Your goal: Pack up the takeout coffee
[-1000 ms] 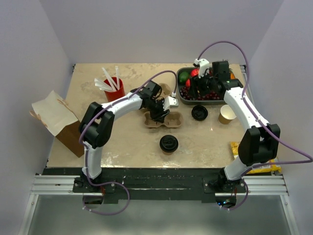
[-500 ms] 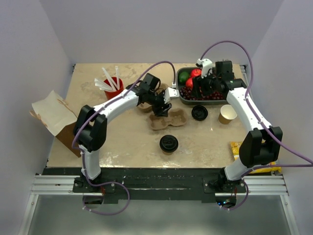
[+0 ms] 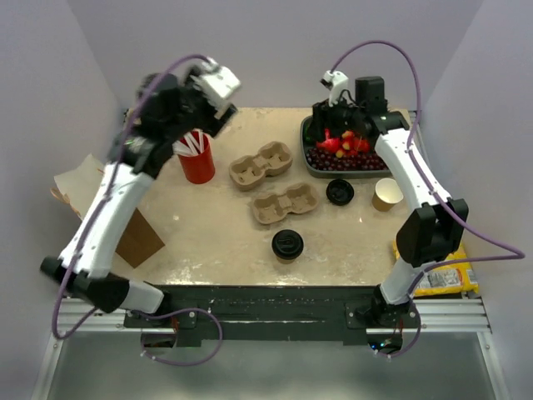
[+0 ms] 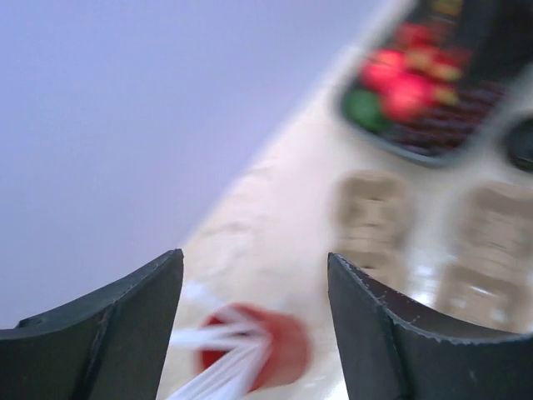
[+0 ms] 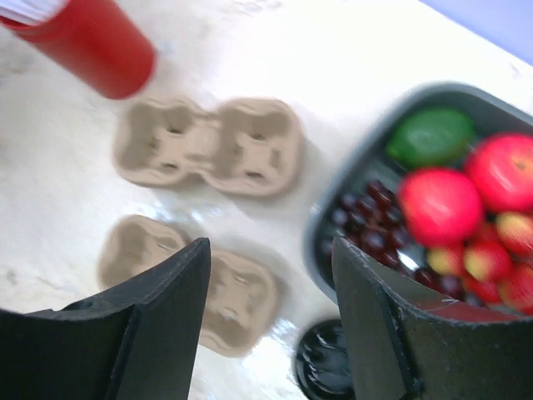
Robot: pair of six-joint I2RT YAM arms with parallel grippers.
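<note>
Beige marbled table [image 3: 208, 242], seen from above, with both arms reaching over its near edge.

**Task object.** The takeout coffee [image 3: 286, 244], a tan cup under a round black lid, stands upright close to the middle of the near edge. Neither arm touches it. Just beyond it, and apart from it, lies a moulded-pulp cup carrier [image 3: 286, 203]. A second pulp carrier [image 3: 261, 164] lies closer to the far edge. The wells of both face up.

**Left arm.** The left gripper [image 4: 254, 333] is raised high above the far-left corner. Its jaws are spread wide and nothing sits between them. Its wrist view is blurred. Below it, near the far-left corner, stands a red cup [image 3: 196, 162] holding white straws [image 3: 187, 143].

**Right arm.** The right gripper [image 5: 266, 325] hangs over the dark fruit tray [image 5: 366, 162] at the far-right corner. Its jaws are also wide apart and grip nothing. The tray holds red apples [image 5: 441, 204], a green fruit [image 5: 429, 137] and small dark fruit [image 5: 366, 217]; whether these are grapes or cherries cannot be told.

**Other items.**
- A loose black lid [image 3: 339, 192] lies flat just beside the tray's near side.
- A lidless tan paper cup [image 3: 387, 193] stands to the right of that lid, near the right edge.
- A brown paper bag [image 3: 79, 183] sits at the left edge, partly crossed by the left arm.
- A yellow packet [image 3: 441, 275] lies at the right edge, by the near-right corner.
</note>
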